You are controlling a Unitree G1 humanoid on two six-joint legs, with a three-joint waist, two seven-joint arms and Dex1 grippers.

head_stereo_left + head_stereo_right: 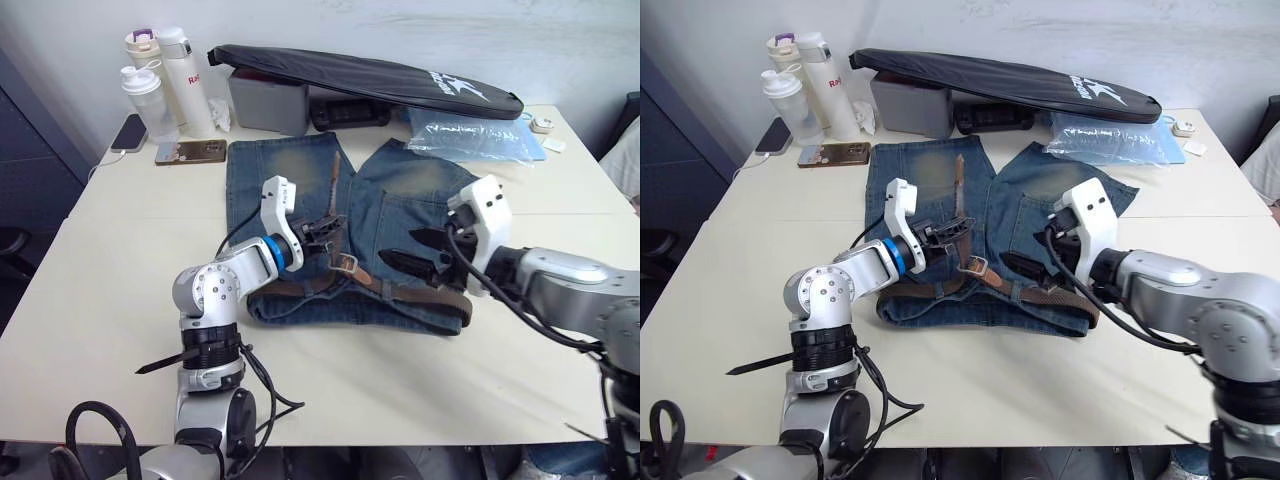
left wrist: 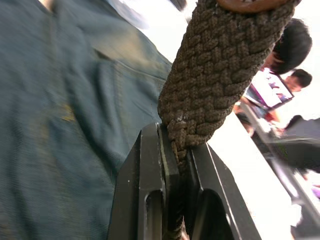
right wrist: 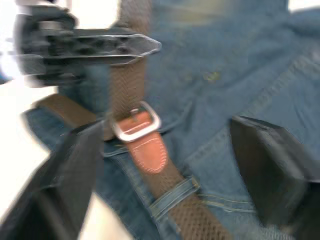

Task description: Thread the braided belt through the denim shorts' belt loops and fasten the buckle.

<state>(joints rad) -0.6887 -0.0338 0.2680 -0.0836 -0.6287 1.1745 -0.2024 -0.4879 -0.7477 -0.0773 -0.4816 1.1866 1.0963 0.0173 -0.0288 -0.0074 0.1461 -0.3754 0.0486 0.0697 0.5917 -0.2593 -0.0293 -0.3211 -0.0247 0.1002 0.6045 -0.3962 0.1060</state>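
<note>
Two claws work over the denim shorts point(image 1: 350, 200), which lie flat on the bench point(image 1: 120, 260) with the waistband toward me and the legs pointing away. The braided belt point(image 1: 1050, 292) already runs along the waistband from my right side to about the middle, and at least one belt loop point(image 3: 172, 196) crosses over the strap near the buckle point(image 3: 137, 122), so I judge that stretch to be threaded. The silver buckle rests on the waistband near the middle, with a tan leather patch just to its right, and it is not fastened. The free end of the belt rises from the buckle area and trails up between the two legs, its lighter tip lying farthest from me. How far the belt passes through the loops on my left side I cannot tell, since my left arm covers that part. What remains, as I judge it, is to bring the free end round through the frame and seat the prong. My left claw point(image 1: 325, 232) is clamped tight on the free part of the belt just above the buckle, the braid pinched between its fingers point(image 2: 150, 185). My right claw point(image 1: 415, 252) hangs spread wide over the waistband on my right, holding nothing, well above the strap.
</note>
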